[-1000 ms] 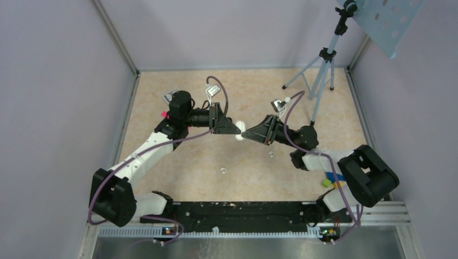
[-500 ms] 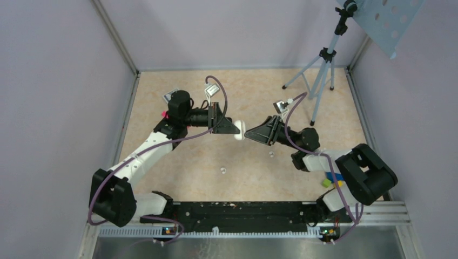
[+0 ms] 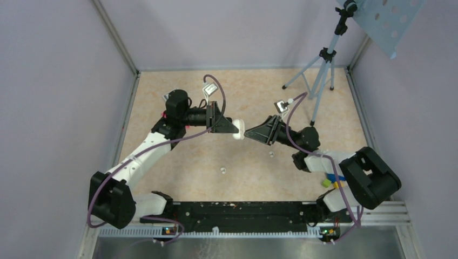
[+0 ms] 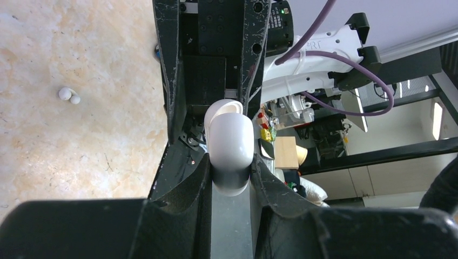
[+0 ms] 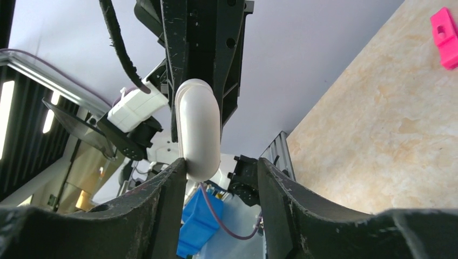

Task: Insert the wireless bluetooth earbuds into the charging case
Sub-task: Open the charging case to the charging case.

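Right gripper (image 5: pixel 221 165) wider around charging case (image 5: pixel 198 129)

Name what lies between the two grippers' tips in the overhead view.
Only the charging case, clamped in the left gripper, with the right gripper open around its other end. The top external view shows it.

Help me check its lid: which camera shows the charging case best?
Left wrist: the charging case fills the centre, clamped in the left hand, and its far end looks slightly ajar. The right wrist view shows only one smooth side. The top view shows just a small white speck.
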You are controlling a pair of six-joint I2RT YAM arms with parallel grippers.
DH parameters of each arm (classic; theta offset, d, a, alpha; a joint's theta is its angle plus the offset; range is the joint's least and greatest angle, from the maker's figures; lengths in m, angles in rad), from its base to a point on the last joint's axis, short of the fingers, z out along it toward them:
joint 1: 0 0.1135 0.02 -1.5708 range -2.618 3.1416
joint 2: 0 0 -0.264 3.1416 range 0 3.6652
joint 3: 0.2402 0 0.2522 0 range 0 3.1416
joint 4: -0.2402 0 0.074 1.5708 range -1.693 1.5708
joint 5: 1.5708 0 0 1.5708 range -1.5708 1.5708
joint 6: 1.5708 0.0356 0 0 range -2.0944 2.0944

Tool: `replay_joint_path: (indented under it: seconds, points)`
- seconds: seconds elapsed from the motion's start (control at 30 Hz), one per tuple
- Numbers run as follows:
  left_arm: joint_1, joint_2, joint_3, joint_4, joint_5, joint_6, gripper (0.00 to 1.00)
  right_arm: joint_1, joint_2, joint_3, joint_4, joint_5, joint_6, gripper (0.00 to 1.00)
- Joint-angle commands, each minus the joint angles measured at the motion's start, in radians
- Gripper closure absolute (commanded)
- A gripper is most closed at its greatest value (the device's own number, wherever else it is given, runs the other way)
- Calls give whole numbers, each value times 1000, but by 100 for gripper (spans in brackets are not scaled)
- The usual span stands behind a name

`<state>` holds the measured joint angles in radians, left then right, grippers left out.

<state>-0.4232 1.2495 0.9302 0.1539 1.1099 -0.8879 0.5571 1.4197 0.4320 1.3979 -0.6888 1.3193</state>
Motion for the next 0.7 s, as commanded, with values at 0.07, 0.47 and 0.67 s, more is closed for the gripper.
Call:
replay_joint_path:
  seconds: [0.07, 0.47, 0.67]
  points:
    - [0, -57, 57, 47, 30, -3, 100, -7, -44, 6, -64, 11, -70, 49]
    - [0, -79, 61, 80, 42, -39, 100, -8, -153, 48, -306, 25, -185, 48]
    - [1, -76, 53, 82, 50, -28, 100, -7, -227, 70, -300, 12, -187, 48]
